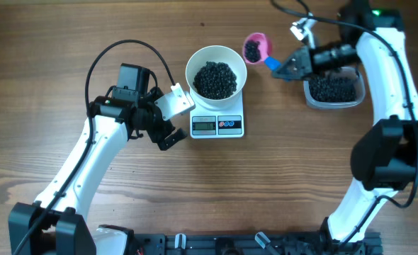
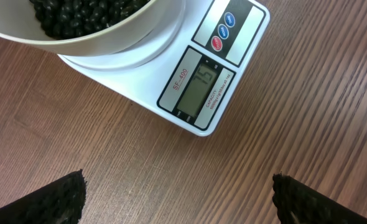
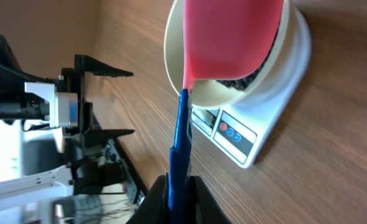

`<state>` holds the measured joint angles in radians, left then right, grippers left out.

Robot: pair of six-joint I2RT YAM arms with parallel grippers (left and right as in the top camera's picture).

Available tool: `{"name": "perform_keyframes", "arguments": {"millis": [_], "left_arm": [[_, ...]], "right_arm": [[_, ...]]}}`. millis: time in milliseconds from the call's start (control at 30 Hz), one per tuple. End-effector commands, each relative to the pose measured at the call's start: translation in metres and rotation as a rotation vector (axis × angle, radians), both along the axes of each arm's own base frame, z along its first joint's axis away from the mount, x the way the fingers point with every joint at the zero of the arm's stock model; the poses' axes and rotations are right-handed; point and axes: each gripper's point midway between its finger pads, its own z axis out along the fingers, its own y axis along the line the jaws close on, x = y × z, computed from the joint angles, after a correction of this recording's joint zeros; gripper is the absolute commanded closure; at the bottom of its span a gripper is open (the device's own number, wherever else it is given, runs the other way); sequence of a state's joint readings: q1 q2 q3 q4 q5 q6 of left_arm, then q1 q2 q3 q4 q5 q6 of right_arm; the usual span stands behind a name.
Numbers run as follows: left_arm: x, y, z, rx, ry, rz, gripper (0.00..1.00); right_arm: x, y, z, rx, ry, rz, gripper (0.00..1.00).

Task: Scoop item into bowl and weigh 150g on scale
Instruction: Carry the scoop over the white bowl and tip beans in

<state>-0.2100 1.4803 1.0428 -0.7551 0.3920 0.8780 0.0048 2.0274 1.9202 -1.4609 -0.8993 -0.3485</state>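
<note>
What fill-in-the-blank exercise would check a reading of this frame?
1. The bowl of beans sits on the ____.
2. The right gripper holds a ____ scoop by its blue handle.
3. The left gripper has its jaws wide ____.
Missing words: scale; pink; open.

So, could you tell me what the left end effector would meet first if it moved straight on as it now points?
Probably the scale, whose display end lies straight ahead between the open fingers of the left end effector; depth is unclear.
</note>
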Motion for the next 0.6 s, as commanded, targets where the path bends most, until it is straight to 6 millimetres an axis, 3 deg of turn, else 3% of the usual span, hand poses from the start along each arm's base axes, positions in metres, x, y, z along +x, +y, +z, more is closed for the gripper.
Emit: {"name": "perform_keyframes", "arguments": {"millis": [0,300,433,567], "left_arm": [[0.001,-0.003,0.001,-0.018,-0.001,-0.015,0.00],[0.001,-0.003,0.001,-0.018,-0.001,-0.015,0.00],[0.001,-0.003,0.001,-0.018,-0.001,-0.015,0.00],[0.001,-0.003,0.001,-0.018,-0.001,-0.015,0.00]], "right_arm": [[0.006,0.016,-0.008,-0.175,-0.006,-0.011,0.96],[0.019,0.045,-0.044,-0.712,-0.237,0.039,0.96],[0.025,0.046,-0.041,-0.948,-0.380,0.057,0.96],[0.028,0.053,-0.036,-1.028,-0.466,0.086,0.96]]}}
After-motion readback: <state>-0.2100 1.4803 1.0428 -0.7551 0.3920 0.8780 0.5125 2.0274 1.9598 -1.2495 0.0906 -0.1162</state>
